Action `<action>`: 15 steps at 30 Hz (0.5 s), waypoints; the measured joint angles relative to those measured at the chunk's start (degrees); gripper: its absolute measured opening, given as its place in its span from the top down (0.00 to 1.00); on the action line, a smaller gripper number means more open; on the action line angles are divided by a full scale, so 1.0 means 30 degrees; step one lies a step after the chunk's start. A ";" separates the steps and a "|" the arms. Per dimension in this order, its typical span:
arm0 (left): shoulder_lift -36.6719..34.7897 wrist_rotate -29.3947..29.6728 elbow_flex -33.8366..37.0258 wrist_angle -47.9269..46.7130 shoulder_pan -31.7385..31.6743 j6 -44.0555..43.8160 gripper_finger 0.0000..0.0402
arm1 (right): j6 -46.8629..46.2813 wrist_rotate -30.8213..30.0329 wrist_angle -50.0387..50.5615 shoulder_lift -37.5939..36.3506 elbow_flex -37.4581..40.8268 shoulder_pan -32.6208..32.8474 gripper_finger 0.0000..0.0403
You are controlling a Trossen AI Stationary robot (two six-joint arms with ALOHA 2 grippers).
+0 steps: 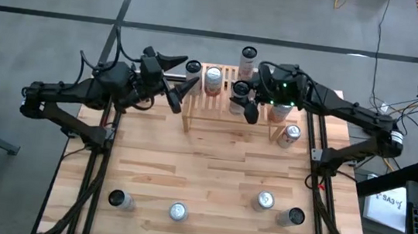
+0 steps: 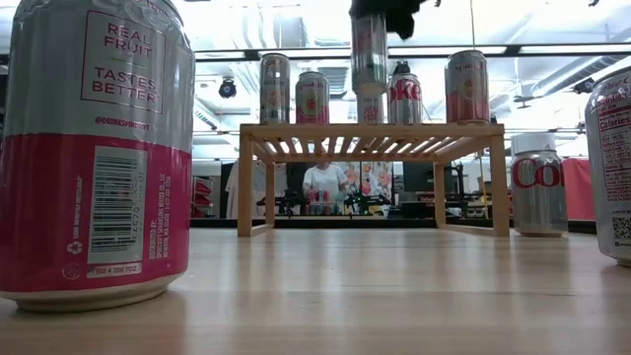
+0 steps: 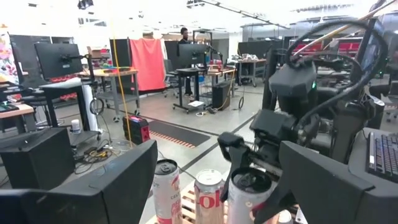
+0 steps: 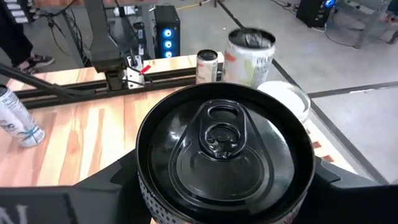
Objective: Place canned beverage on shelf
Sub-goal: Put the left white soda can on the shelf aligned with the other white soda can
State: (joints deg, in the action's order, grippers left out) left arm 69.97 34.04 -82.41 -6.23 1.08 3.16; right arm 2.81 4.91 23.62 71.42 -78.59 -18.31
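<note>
The right end effector grips a slim can above the wooden shelf. A "Coke" can stands there. The left end effector is open.

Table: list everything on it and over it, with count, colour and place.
shelf: one, light wood, far middle of the table.
shelf cans: at least four, silver and pink, upright on the shelf top.
held can: one, silver, raised above the shelf.
Coke can: one, silver and red, on the table beside the shelf's right end.
front cans: four, silvery, upright near the table's front edge.
right gripper: closed on the held can.
left gripper: open, at the shelf's left end.
</note>
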 joint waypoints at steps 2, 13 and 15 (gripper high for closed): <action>0.0015 0.0001 0.0009 -0.0143 0.0000 0.0000 0.20 | -0.0273 -0.0048 -0.1094 -0.0300 0.1227 0.0000 0.41; 0.0015 0.0985 0.0007 -0.0403 0.0000 -0.0003 0.20 | -0.1095 -0.0662 -0.3694 -0.0810 0.4018 0.0015 0.41; 0.0015 0.1416 0.0000 -0.0396 -0.0007 -0.0001 0.20 | -0.0978 -0.0697 -0.3691 -0.0810 0.4082 0.0015 0.41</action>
State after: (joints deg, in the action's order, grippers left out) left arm 70.02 38.29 -82.41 -7.42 1.06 3.15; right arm -0.13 2.82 12.55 68.99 -66.35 -18.26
